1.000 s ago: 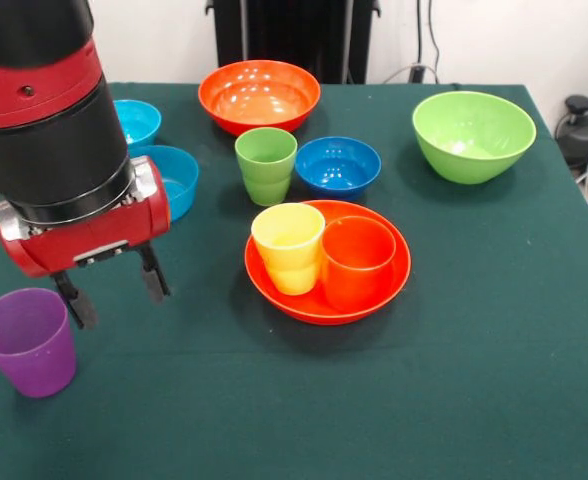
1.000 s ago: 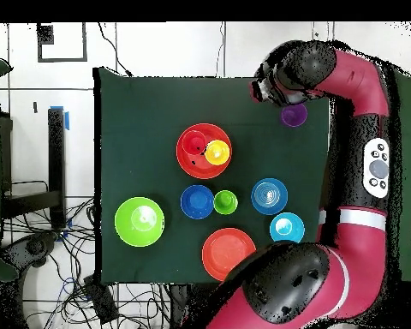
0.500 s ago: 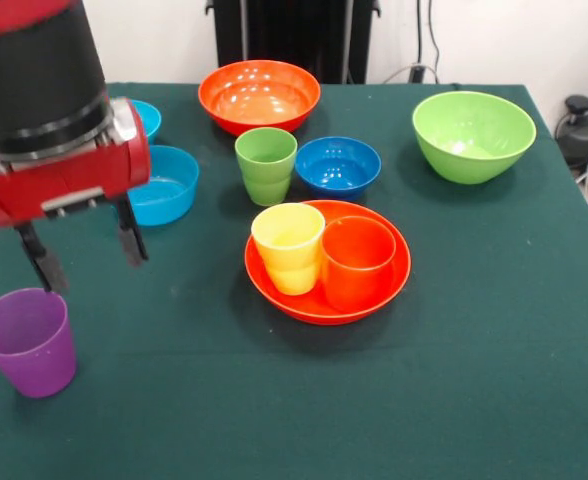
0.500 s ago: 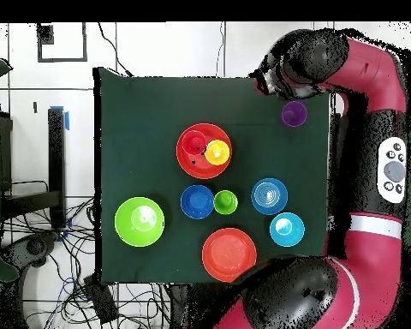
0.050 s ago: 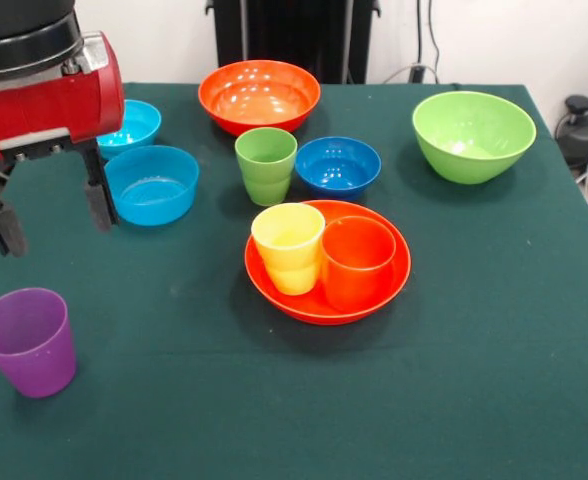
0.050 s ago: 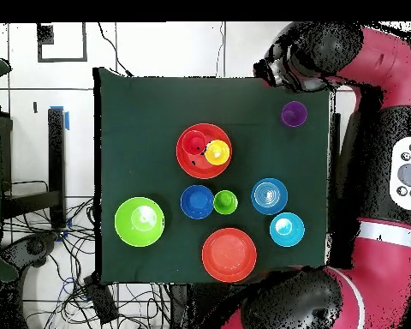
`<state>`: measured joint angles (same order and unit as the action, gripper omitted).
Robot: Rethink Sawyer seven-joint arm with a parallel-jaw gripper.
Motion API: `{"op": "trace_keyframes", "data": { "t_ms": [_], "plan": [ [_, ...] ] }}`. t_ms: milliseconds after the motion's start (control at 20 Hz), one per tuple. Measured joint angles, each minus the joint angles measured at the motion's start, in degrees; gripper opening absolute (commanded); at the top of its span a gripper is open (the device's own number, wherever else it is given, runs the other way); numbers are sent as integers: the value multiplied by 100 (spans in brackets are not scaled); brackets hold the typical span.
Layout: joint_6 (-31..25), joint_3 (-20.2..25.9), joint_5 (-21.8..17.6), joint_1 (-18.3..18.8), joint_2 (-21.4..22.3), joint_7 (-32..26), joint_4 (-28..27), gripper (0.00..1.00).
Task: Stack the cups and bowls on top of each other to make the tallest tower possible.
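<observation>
My gripper (image 5: 50, 215) hangs open and empty at the left of the front view, above and behind the purple cup (image 5: 26, 340), clear of it. The purple cup (image 6: 294, 113) stands upright alone near the table's corner. A yellow cup (image 5: 288, 247) and an orange cup (image 5: 358, 262) stand side by side inside a shallow orange bowl (image 5: 319, 312). The green cup (image 5: 266, 165) stands next to the dark blue bowl (image 5: 338, 165). Behind them sit a second orange bowl (image 5: 259, 95) and the lime green bowl (image 5: 473, 135). Two light blue bowls (image 5: 152, 183) (image 5: 132, 122) lie just right of the gripper.
The green cloth table (image 5: 454, 380) ends close to the purple cup on the left. The arm (image 6: 389, 128) runs along the table's right side in the overhead view. Cables (image 6: 46, 248) lie on the floor beyond the opposite side.
The gripper has risen and drawn back from the purple cup, staying open. The cup and all bowls have kept their places.
</observation>
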<state>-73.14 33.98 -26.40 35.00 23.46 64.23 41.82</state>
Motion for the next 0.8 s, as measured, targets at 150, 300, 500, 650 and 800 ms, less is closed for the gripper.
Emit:
{"op": "trace_keyframes", "data": {
  "t_ms": [150,300,500,650,800],
  "plan": [
    [-1,0,-1,5,-32,0,0,100],
    [-1,0,-1,18,-75,0,2,100],
    [9,-12,0,70,-79,0,83,100],
    [56,-21,-1,111,-77,0,143,100],
    [159,-37,-1,168,-79,0,188,100]
  ]
}}
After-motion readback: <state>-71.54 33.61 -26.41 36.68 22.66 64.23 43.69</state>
